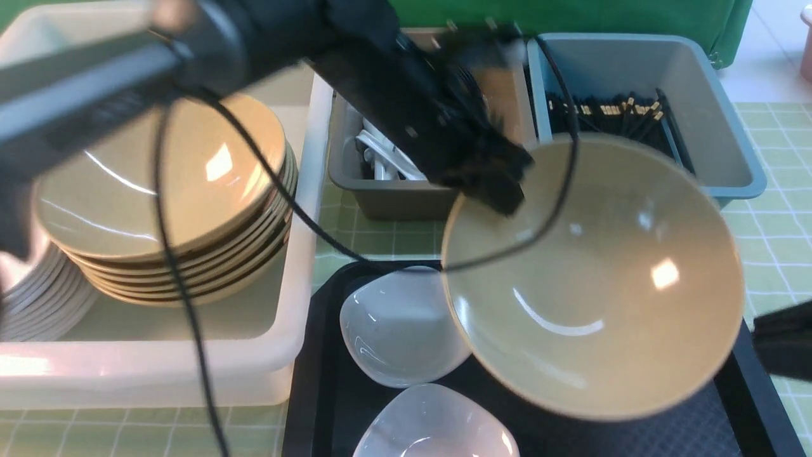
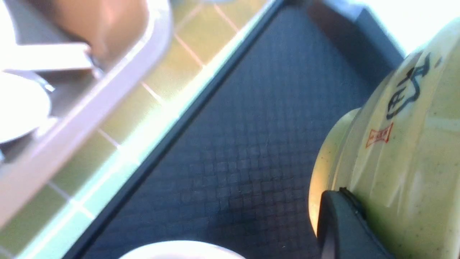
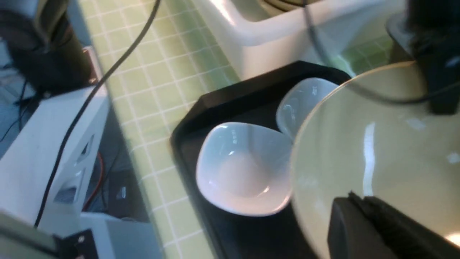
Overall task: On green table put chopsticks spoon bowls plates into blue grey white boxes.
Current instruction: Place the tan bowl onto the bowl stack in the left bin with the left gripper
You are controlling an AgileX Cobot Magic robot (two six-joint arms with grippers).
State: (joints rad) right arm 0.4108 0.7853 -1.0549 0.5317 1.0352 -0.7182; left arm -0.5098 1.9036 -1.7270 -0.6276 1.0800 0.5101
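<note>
your left claw (image 1: 498, 190) is pinched together on the far rim of the tan bowl (image 1: 596, 279). its wrist view shows one finger (image 2: 337, 223) pressed flat against the bowl's outer wall. gripped by the rim like that, the bowl hangs tilted off the claw with its glossy inside turned back toward you.

beyond the opposite rim your right claw (image 1: 783, 346) is closed too, with its fingers clear of the bowl. that reads as an empty claw, though the front view catches it only at the frame edge. only the left claw grips the bowl, and i judge it suits the left arm, which is on the side of the white box.

directly under the left claw is the black tray (image 1: 634, 438). two white plates (image 1: 399, 330) sit on it just beside the raised bowl and are not yet sorted. out past the arm's elbow side, the white box (image 1: 158, 374) holds the stacked bowls (image 1: 171, 184), so that is this bowl's likely home. just behind the claw the grey box (image 1: 387, 200) keeps the spoons (image 1: 380, 155). on the claw's other side the blue box (image 1: 729, 152) keeps the chopsticks (image 1: 609, 111). everything rests on the green table (image 1: 380, 238).

watch the cable draped across the bowl.
</note>
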